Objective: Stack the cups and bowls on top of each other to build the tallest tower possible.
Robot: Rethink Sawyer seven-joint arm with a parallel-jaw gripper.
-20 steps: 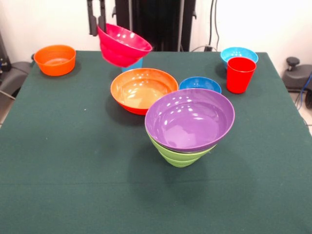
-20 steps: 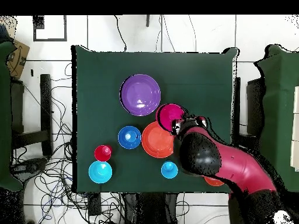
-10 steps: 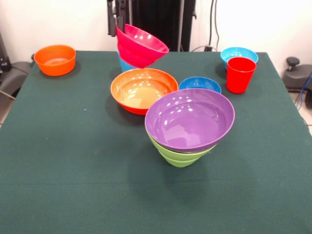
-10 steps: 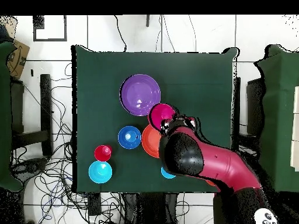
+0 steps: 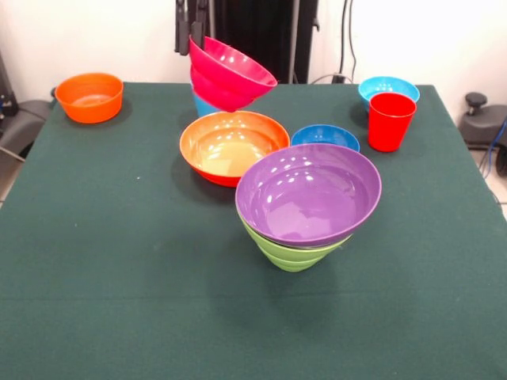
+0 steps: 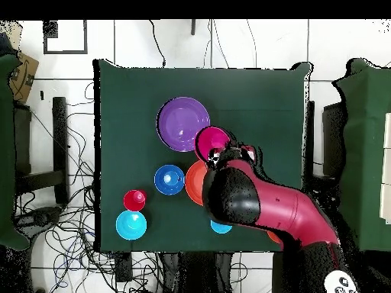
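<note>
From the front we count six bowls and one red cup (image 5: 390, 120) on the green table (image 5: 119, 237), with no writing we can read: the gripper (image 5: 192, 32) is clamped on the rim of the tilted magenta-red bowl (image 5: 230, 74), held in the air above the large orange bowl (image 5: 233, 146), beside the purple bowl (image 5: 309, 194) nested on a lime green bowl (image 5: 291, 256). From overhead, we see the arm (image 6: 267, 214) cover part of the orange bowl, with the magenta-red bowl just beside the purple one.

A dark green cloth covers the surface (image 5: 95, 261). Around it the floor (image 6: 229, 46) is white with dark lines. Black cables (image 6: 65, 229) lie tangled on the floor. A brown cardboard box (image 6: 23, 75) sits off to one side.
</note>
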